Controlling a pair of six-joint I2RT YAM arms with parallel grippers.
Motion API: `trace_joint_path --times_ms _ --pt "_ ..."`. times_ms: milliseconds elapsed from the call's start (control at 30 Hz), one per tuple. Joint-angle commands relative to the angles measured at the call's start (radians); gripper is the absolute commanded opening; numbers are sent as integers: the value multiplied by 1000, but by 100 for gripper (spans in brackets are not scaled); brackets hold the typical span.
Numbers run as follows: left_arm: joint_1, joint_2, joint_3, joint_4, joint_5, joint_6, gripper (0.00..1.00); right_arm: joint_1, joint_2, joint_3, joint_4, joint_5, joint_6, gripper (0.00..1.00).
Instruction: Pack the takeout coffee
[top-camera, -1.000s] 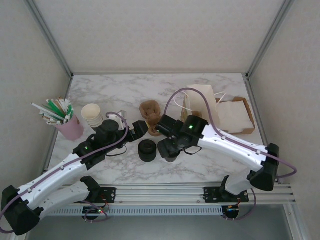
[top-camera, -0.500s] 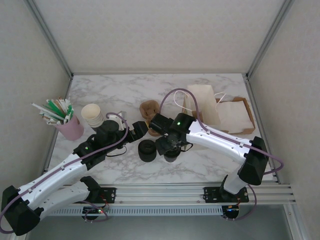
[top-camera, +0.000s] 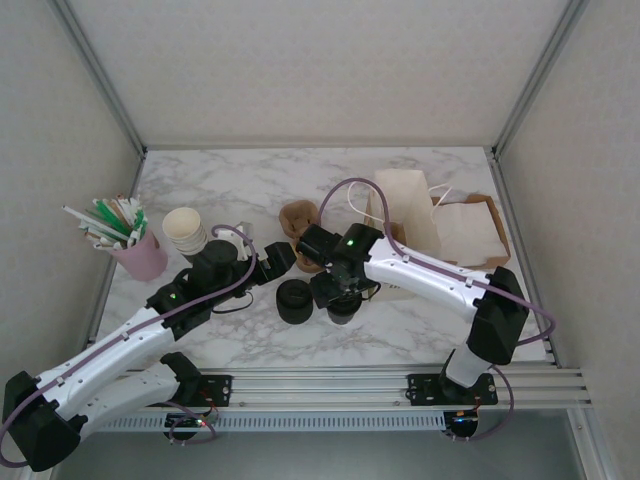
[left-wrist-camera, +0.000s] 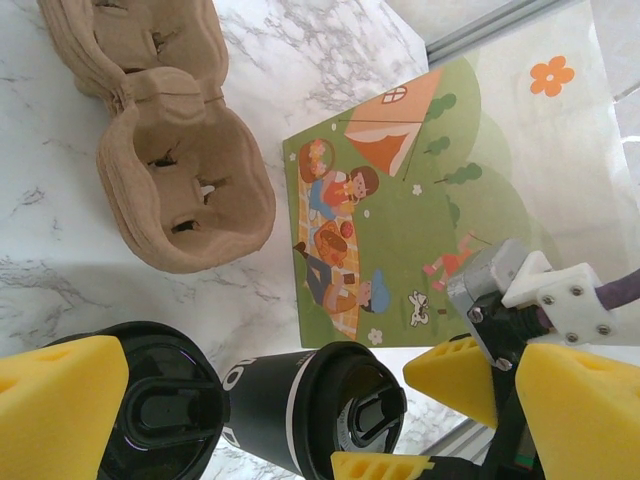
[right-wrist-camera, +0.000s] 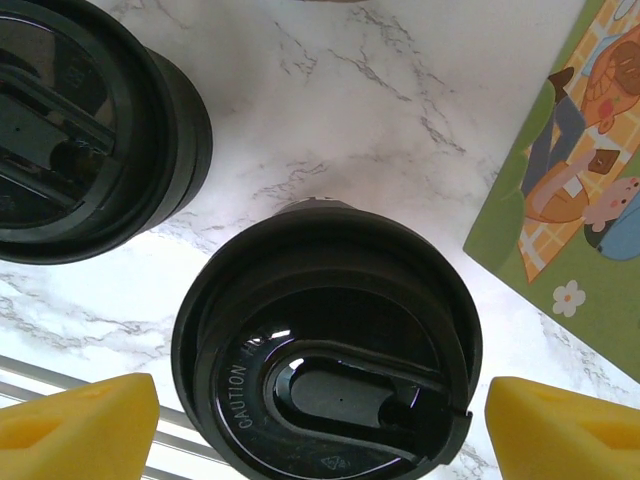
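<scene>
The takeout coffee (right-wrist-camera: 325, 360), a dark paper cup with a black lid, stands upright on the marble table (right-wrist-camera: 330, 110). My right gripper (right-wrist-camera: 320, 430) hangs right over it, open. Its yellow fingertips (right-wrist-camera: 75, 425) flank the lid's rim with only thin gaps. In the top view the right gripper (top-camera: 342, 298) covers most of the takeout coffee (top-camera: 343, 314). My left gripper (top-camera: 276, 258) is open and holds nothing. It looks across at the takeout coffee (left-wrist-camera: 300, 405) from behind the lid stack (left-wrist-camera: 160, 420).
A stack of black lids (top-camera: 294, 301) sits just left of the coffee. A brown pulp cup carrier (top-camera: 299, 222) lies behind it. The picnic-print paper bag (top-camera: 405, 212) lies to the right, beside a brown tray (top-camera: 497, 238). Lidless cups (top-camera: 184, 230) and a pink straw holder (top-camera: 140, 257) stand at left.
My right arm has swung left and come down over the coffee, and its jaws have narrowed towards the lid. The left arm has stayed put.
</scene>
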Motion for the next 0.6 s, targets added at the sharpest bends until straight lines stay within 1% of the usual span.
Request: trace_joint_path --times_ms 0,400,567 --pt "7 -4 2 24 8 13 100 -7 19 -22 -11 7 -8 83" --pt "8 7 6 29 14 14 100 -9 36 -44 6 -14 -12 82" --pt "8 10 12 27 15 16 100 -9 37 -45 11 -17 -13 78"
